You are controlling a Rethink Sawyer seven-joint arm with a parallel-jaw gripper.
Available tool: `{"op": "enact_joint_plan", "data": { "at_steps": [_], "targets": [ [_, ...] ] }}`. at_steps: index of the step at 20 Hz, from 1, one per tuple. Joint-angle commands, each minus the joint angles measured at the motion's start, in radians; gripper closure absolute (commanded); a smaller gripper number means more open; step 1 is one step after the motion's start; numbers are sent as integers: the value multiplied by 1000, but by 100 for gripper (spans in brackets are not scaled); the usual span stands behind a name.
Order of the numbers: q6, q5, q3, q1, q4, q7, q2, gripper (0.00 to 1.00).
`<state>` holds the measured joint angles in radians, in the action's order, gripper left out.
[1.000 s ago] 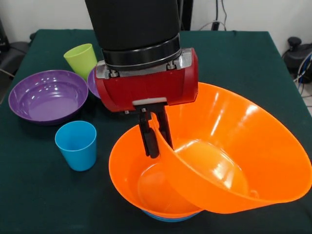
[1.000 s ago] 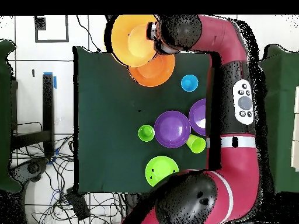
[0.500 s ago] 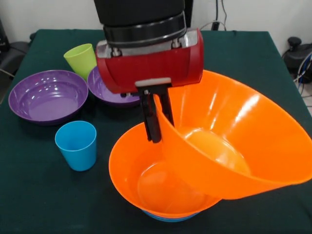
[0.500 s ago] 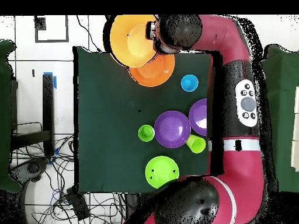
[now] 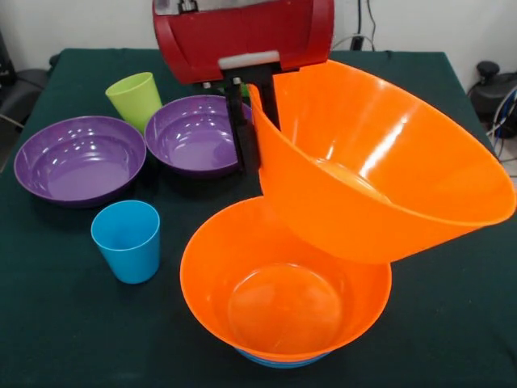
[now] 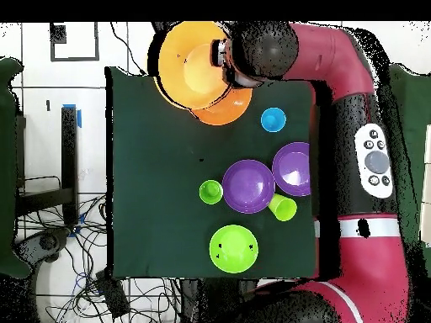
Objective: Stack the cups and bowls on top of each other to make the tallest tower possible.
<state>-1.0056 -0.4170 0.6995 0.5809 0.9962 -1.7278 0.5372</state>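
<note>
Claw [image 5: 252, 121] grips tilted orange bowl [image 5: 380, 162] (held aloft)

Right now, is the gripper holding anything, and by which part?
Yes: the gripper is shut on the rim of a big glossy orange plastic bowl, one finger inside, one outside, holding it tilted.

The red and black arm [image 6: 358, 143] bends across the overhead view, its dark wrist [image 6: 252, 55] over the far end of the table. In the front view the red wrist housing [image 5: 242, 32] fills the top edge, and the gripper [image 5: 252, 121] hangs at a slight tilt from it. Its two black fingers [image 5: 241, 129] point downward and are pinched together on the rim of the orange bowl [image 5: 380, 170], one finger outside the wall and one inside. The bowl hangs tilted from the fingers, its mouth turned away from them.
</note>
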Motion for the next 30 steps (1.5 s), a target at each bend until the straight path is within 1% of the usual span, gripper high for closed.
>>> {"op": "enact_joint_plan", "data": {
  "at_steps": [1, 5, 12, 13, 16, 21, 27, 30],
  "targets": [
    [37, -24, -7, 38, 103, 191, -10, 100],
    [54, -61, -4, 57, 85, 260, -51, 100],
    [94, -94, 13, 91, 78, 333, -103, 100],
    [99, -94, 22, 97, 81, 351, -111, 100],
    [105, -85, 40, 109, 90, 362, -127, 100],
    [142, -65, 93, 133, 93, 403, -189, 100],
    [159, -49, 132, 154, 110, 405, -236, 100],
    [162, -50, 143, 158, 116, 397, -243, 100]
  ]
}}
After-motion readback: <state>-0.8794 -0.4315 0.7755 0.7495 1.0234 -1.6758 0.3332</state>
